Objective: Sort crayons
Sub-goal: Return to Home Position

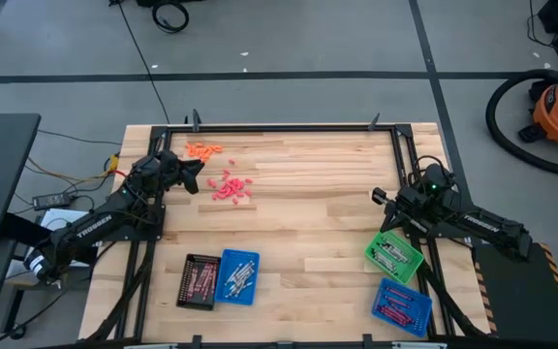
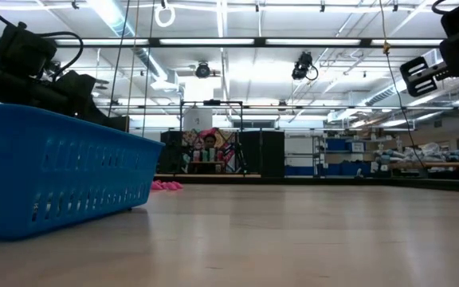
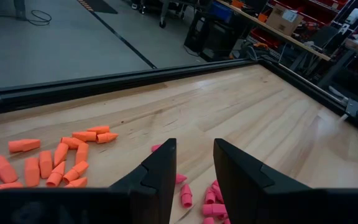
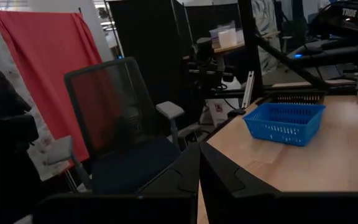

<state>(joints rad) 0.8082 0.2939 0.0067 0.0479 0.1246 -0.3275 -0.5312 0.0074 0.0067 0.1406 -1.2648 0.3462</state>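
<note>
Two heaps of crayons [image 1: 229, 187], orange beside red-pink, lie far-left on the tabletop [image 1: 318, 213] before the left hand [image 3: 194, 149], fingers apart, empty. Right hand [image 1: 381, 199], fingers together, hangs near the green tray [image 1: 369, 254]. Likely light, stiff, rolling: pinch mid-length.

Left hand [image 1: 198, 175] hovers beside pink pieces [image 1: 231, 187]; right hand [image 1: 380, 198] near green tray [image 1: 369, 254].

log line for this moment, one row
left claw open by pink pieces | right claw shut near green tray | orange pieces unsorted
</note>
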